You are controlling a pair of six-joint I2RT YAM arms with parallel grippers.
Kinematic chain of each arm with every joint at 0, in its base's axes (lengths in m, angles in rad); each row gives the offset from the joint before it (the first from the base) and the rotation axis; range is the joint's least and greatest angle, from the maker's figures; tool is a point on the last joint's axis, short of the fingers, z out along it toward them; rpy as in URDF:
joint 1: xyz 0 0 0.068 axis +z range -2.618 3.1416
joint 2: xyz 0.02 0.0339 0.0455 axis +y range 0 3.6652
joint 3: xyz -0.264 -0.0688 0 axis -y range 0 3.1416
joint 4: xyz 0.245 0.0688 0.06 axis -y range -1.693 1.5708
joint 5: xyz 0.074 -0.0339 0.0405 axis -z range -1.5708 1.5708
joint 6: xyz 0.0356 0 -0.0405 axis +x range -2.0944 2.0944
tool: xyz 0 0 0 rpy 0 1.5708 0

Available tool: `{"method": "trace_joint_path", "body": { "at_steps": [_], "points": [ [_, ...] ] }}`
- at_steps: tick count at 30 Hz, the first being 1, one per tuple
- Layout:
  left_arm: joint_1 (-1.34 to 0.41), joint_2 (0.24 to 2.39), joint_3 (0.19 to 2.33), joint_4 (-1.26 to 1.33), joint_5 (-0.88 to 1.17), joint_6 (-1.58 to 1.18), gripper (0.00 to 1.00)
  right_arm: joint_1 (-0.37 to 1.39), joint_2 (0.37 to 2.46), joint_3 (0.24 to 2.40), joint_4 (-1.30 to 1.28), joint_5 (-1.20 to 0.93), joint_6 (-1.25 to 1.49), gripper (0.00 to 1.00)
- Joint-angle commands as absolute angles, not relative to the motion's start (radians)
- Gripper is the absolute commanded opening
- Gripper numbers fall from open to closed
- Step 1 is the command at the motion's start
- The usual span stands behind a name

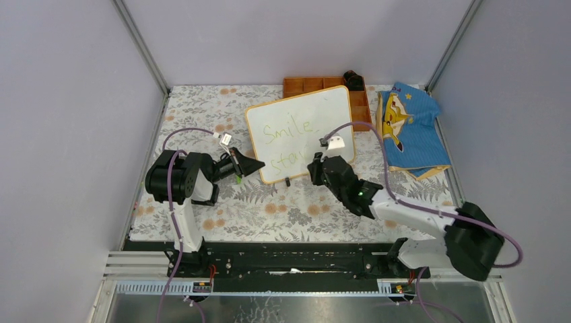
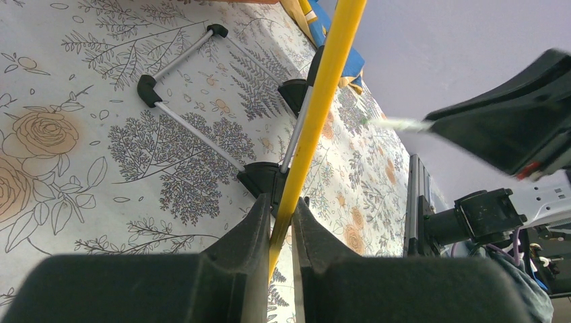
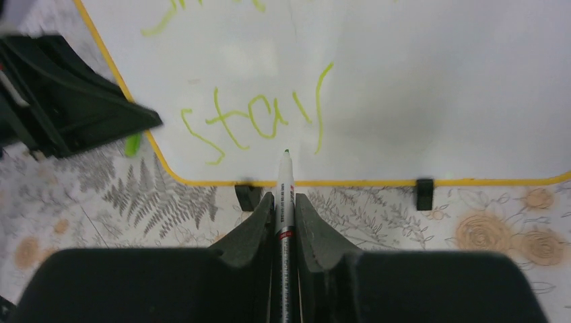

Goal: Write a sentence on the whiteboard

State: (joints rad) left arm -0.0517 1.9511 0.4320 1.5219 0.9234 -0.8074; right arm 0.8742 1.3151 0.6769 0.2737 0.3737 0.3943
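The right jaws pinch the marker (image 3: 285,178), tip at six o'clock of the sentence (image 3: 264,126), while the left jaws clamp the whiteboard's (image 1: 316,114) eight-o'clock corner, likely to steady it.

Orange tray (image 1: 303,86) sitting at the far edge of the floral table cover (image 1: 283,208), small black object (image 1: 354,80) (can't tell what) resting at its right corner. Blue cloth (image 1: 411,128) with yellow print lying crumpled just right of it. Small white connector on the left arm's cable, left of centre.
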Motion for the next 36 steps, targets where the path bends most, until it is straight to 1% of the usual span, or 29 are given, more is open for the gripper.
{"method": "trace_joint_path", "body": {
  "at_steps": [1, 6, 10, 15, 22, 29, 36],
  "points": [
    [-0.055, 1.959, 0.434, 1.427, 0.890, -0.782, 0.00, 0.850, 1.119, 0.663, 0.266, 0.494, 0.355, 0.00],
    [-0.055, 1.959, 0.434, 1.423, 0.890, -0.779, 0.00, 0.781, 0.962, 0.616, 0.249, 0.569, 0.363, 0.00],
    [-0.057, 1.958, 0.434, 1.422, 0.888, -0.778, 0.00, 0.775, 0.923, 0.561, 0.314, 0.603, 0.349, 0.00],
    [-0.058, 1.956, 0.434, 1.417, 0.890, -0.775, 0.00, 0.775, 0.983, 0.561, 0.346, 0.573, 0.341, 0.00],
    [-0.058, 1.956, 0.435, 1.414, 0.890, -0.773, 0.00, 0.775, 1.098, 0.607, 0.386, 0.475, 0.326, 0.00],
    [-0.058, 1.956, 0.436, 1.414, 0.890, -0.773, 0.00, 0.775, 1.211, 0.670, 0.436, 0.459, 0.324, 0.00],
    [-0.058, 1.956, 0.436, 1.414, 0.890, -0.773, 0.00, 0.773, 1.297, 0.744, 0.458, 0.491, 0.315, 0.00]
  ]
}}
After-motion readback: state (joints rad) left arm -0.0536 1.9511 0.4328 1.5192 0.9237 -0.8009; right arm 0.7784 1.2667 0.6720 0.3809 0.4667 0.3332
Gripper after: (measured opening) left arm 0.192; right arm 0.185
